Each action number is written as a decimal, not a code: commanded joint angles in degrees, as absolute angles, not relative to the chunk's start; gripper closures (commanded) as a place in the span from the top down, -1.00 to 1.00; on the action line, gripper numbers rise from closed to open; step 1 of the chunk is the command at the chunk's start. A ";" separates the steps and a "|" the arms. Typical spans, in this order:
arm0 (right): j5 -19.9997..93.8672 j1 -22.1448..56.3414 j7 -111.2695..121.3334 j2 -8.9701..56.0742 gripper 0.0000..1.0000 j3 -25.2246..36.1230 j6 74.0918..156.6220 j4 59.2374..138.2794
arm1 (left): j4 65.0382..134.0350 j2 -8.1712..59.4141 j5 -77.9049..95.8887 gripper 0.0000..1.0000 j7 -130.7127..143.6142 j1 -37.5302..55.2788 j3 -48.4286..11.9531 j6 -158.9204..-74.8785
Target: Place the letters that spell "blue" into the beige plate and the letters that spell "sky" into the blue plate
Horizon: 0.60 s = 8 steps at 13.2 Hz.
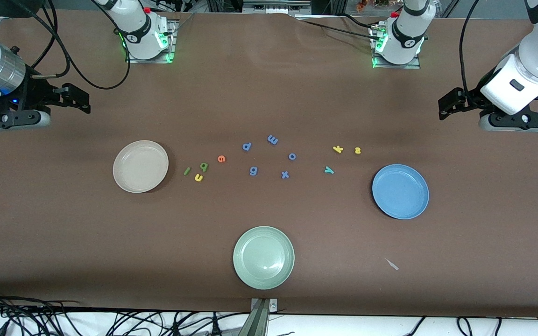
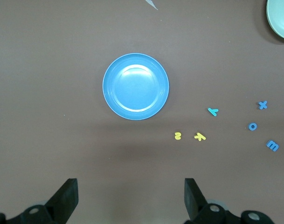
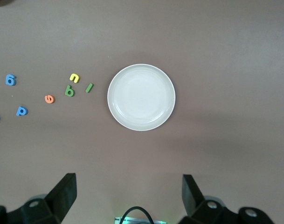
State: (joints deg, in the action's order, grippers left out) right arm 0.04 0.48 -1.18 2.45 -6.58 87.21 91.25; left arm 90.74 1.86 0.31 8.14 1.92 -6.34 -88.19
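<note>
- We count one beige plate toward the right arm's end of the table, holding nothing.
- Beside it, toward the table's middle, we list four small letters: green l, green b, yellow u and orange e. The u lies just beside the b and nearer the front camera.
- One blue plate toward the left arm's end, holding nothing.
- Near it we list teal y, yellow k and yellow s; k and s lie farther from the front camera than the plate.
- Between the two groups: five periwinkle-blue letters, scattered apart.
- One pale green plate, nearest the front camera.
- Right gripper: raised over the table near the beige plate, fingers spread wide, holding nothing.
- Left gripper: raised over the table near the blue plate, fingers spread wide, holding nothing.
</note>
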 commanded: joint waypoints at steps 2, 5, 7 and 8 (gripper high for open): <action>-0.79 1.06 -1.76 1.06 0.99 -6.15 86.48 91.93 | 88.95 2.46 -1.05 1.00 7.56 2.11 -6.42 -86.75; -0.70 1.14 -1.41 1.14 0.99 -6.24 87.27 92.11 | 88.95 2.46 -1.05 1.00 7.56 2.20 -6.50 -86.75; -0.70 1.05 -1.15 1.23 0.99 -6.24 87.45 92.20 | 88.95 2.46 -1.05 1.00 7.56 2.20 -6.50 -86.75; -0.70 0.97 -1.06 1.23 0.99 -6.24 87.36 92.20 | 88.95 2.46 -1.05 1.00 7.56 2.20 -6.50 -86.75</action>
State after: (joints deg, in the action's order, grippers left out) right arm 0.03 0.56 -1.32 2.41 -6.58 87.20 91.33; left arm 90.74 1.86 0.31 8.14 1.94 -6.34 -88.18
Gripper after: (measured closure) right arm 0.000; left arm 0.000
